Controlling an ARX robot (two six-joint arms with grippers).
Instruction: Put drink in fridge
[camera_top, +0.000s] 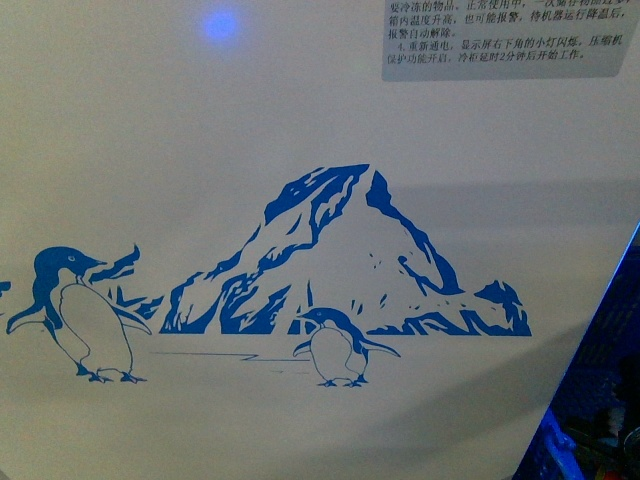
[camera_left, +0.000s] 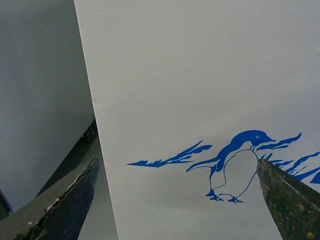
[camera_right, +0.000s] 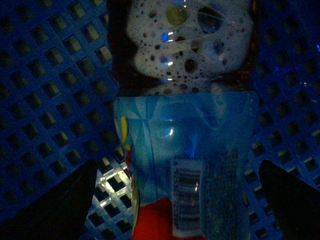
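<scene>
Drink (camera_right: 185, 125), a blue-labelled bottle of foamy dark liquid, lies in the blue lattice crate (camera_right: 50, 75). Right tool (camera_right: 177, 165) is wide, fingers either side of the bottle; contact can't tell. Crate sits just past the fridge (camera_top: 300, 130) right edge. Fridge's penguin-print wall fills front view. Left tool (camera_left: 177, 161) wide, empty, facing the fridge.

One white fridge (camera_top: 200, 150), two blue penguins (camera_top: 85, 315) painted on it, one blue mountain (camera_top: 350, 250), one grey sticker (camera_top: 505, 40) with writing, one small blue light (camera_top: 220, 25), one drink bottle (camera_right: 185, 150), one blue basket (camera_right: 50, 75) full of holes
</scene>
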